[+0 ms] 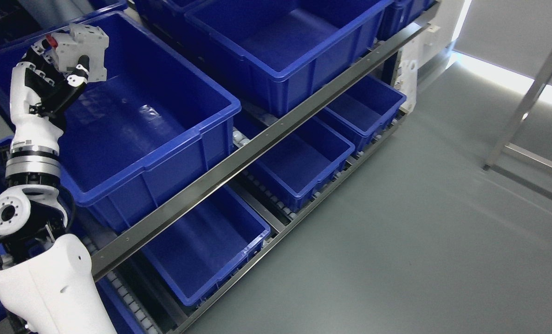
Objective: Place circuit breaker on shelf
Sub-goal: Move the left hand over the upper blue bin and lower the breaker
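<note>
At the left edge of the frame the left arm (34,195) is showing as a chain of white and black parts. Its lowest section, at the lower left corner, is wearing a smooth, rounded white shell with one small dark dot on it. Above that a white disc-shaped joint cap (7,214) is displaying a dark centre hole ringed by small screws, with thin black cables looping beside it. A banded wrist (31,163) of black and silver metal rings is sitting higher up. The left hand (48,88) is showing a white back, black jointed fingers (74,86) and white knuckle caps.
</note>
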